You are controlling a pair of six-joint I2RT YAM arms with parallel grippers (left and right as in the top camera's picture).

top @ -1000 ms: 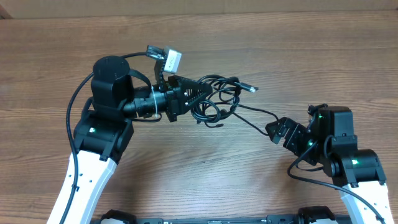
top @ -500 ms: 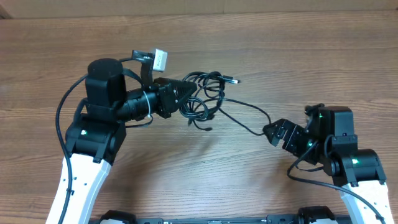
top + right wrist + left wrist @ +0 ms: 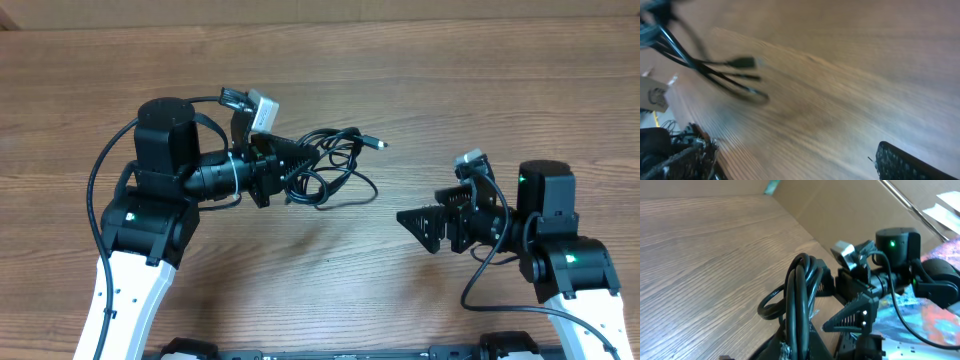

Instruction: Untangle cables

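The cables (image 3: 330,165) are a tangled bundle of thin black cords left of the table's middle, with a small silvery plug end (image 3: 379,144) sticking out to the right. My left gripper (image 3: 290,165) is shut on the bundle's left side; in the left wrist view the cords (image 3: 799,297) run up from between its fingers. My right gripper (image 3: 422,226) is open and empty, well to the right of the bundle and apart from it. The blurred right wrist view shows the cables (image 3: 715,70) at upper left, away from its fingers.
The wooden table (image 3: 400,70) has a cardboard wall along its back edge (image 3: 840,205). The left arm's own thicker black wire (image 3: 105,165) loops beside its wrist.
The right gripper has let go of a cord and turned towards the bundle. The stretched cord has drawn back to the bundle. The left gripper has stayed shut on the cables and shifted a little.
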